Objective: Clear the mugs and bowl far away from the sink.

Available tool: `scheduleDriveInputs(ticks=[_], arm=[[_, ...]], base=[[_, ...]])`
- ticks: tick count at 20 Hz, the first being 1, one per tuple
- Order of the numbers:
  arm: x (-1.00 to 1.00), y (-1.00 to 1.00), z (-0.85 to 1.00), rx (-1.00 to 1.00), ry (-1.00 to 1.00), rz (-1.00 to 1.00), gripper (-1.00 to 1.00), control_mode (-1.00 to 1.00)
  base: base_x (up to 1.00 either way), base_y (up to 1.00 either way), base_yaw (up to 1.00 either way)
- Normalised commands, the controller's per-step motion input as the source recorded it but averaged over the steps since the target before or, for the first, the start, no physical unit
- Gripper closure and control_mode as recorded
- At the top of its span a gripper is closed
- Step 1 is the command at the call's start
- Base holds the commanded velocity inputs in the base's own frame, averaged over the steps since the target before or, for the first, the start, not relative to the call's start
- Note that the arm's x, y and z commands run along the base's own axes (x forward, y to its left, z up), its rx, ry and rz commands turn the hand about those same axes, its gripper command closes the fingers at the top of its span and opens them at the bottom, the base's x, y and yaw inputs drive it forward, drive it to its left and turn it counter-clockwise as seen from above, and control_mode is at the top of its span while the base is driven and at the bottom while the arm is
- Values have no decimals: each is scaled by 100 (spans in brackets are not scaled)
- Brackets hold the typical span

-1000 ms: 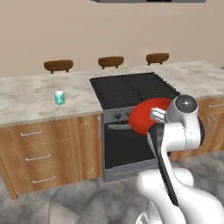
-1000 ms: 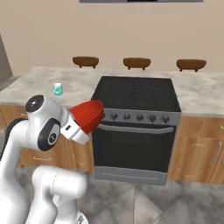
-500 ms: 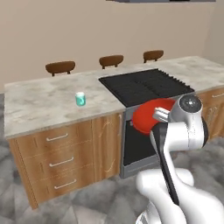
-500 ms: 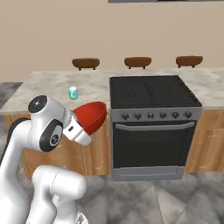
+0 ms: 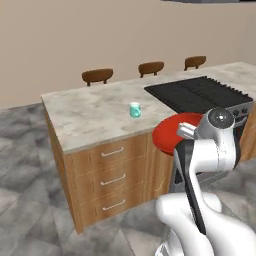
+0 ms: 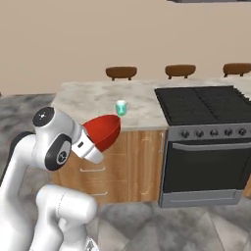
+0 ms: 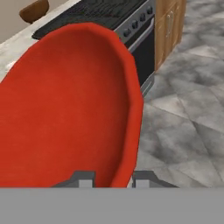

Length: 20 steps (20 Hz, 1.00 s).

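The wide red bowl (image 5: 171,134) hangs in the air in front of the island's drawers, tilted on its side, with my gripper (image 5: 184,132) shut on its rim. In the hand view the bowl (image 7: 65,100) covers most of the picture, its rim pinched between the fingertips of my gripper (image 7: 111,179). From the right base view the bowl (image 6: 104,128) sticks out of the gripper (image 6: 93,143) towards the counter. A light teal mug (image 5: 135,110) stands upright on the marble counter (image 5: 85,117), beyond the bowl; it is the same teal mug (image 6: 121,108) left of the cooktop. The sink is out of view.
A black ridged cooktop (image 5: 200,92) with an oven (image 6: 206,166) under it lies right of the mug. Wooden drawers (image 5: 112,177) front the island. Three brown stools (image 5: 97,76) stand behind it. Grey stone floor (image 5: 25,165) spreads to the left of the island's end.
The whole scene has slid to the right in both base views, so the base has driven left along the island. The bowl stays in the gripper as before.
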Motion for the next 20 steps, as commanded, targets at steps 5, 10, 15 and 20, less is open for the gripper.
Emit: scheduleDriveInputs(ticks=[5,10,15,20], arm=[[0,0,0,0,0,0,100,100],[0,0,0,0,0,0,100,100],[0,0,0,0,0,0,100,100],[0,0,0,0,0,0,100,100]], base=[[58,90,6],[58,45,10],[67,20,3],[54,20,0]])
